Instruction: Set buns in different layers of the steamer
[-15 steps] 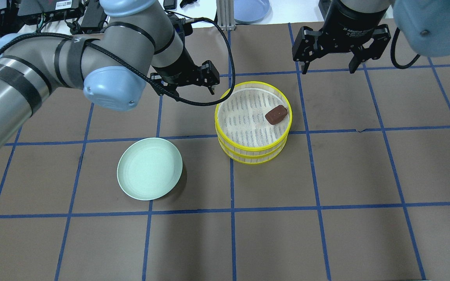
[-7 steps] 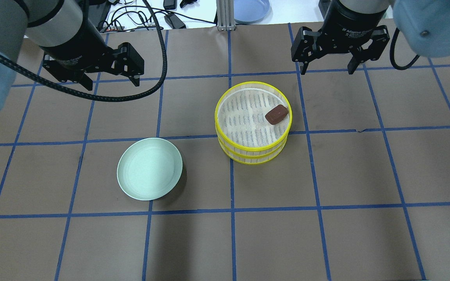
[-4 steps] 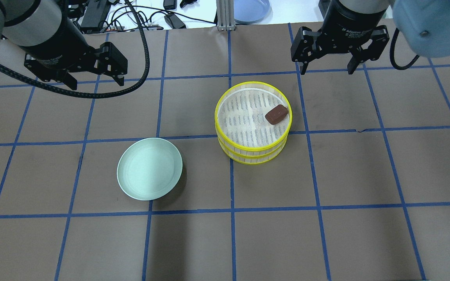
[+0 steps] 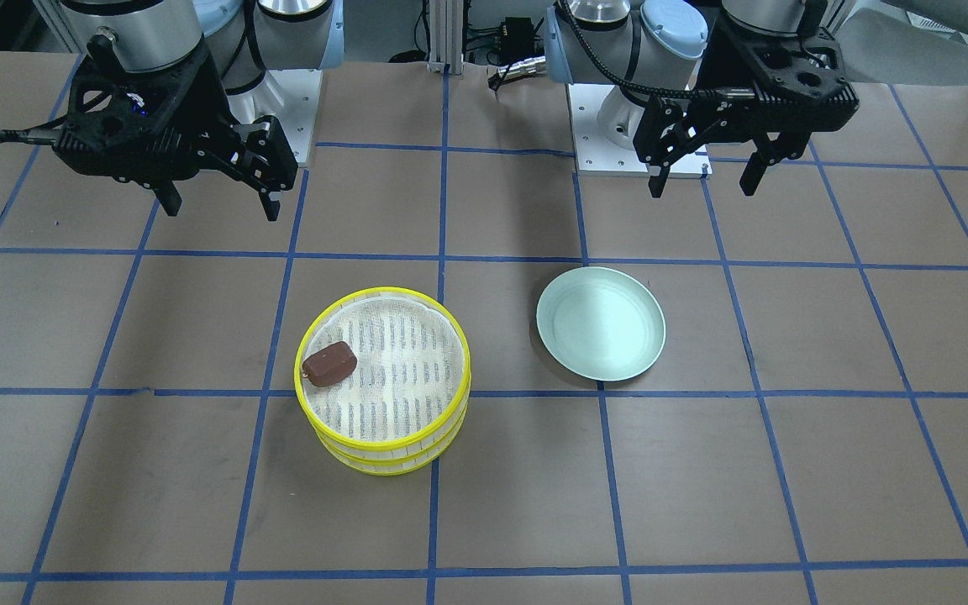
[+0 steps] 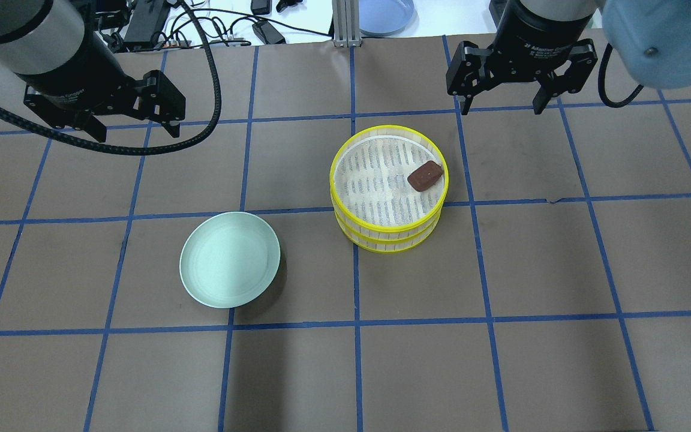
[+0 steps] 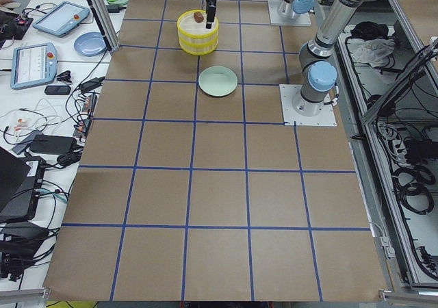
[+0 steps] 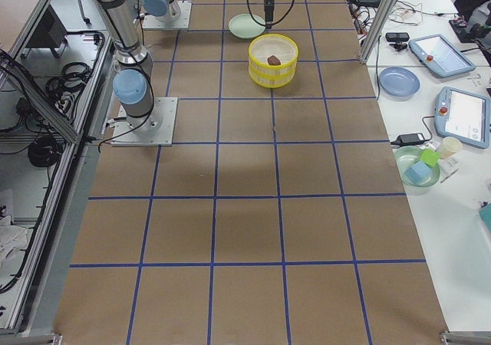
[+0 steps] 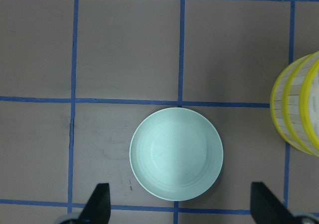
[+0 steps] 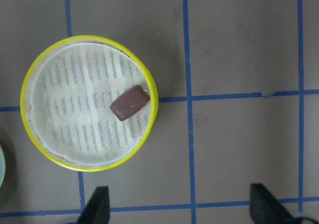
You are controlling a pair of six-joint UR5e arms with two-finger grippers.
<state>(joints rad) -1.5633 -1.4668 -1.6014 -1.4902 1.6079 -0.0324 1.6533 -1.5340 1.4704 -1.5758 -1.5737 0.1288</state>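
Note:
The two steamer layers (image 5: pixel 388 186) stand stacked at the table's middle, also seen in the front view (image 4: pixel 383 380) and the right wrist view (image 9: pixel 88 102). The dark reddish-brown bun (image 5: pixel 425 176) lies in the top layer near its right rim, and shows in the front view (image 4: pixel 329 364) and the right wrist view (image 9: pixel 130 102). The cream-white bun is hidden. My left gripper (image 5: pixel 134 127) is open and empty, high at the far left. My right gripper (image 5: pixel 501 107) is open and empty, beyond the steamer to the right.
A pale green plate (image 5: pixel 230 259) lies empty to the left of the steamer, directly under the left wrist camera (image 8: pixel 176 154). A blue dish (image 5: pixel 385 14) and cables lie beyond the table's far edge.
My left arm has swung away from the steamer's far-left rim to the far left and risen. The right gripper, steamer and brown bun have not moved.

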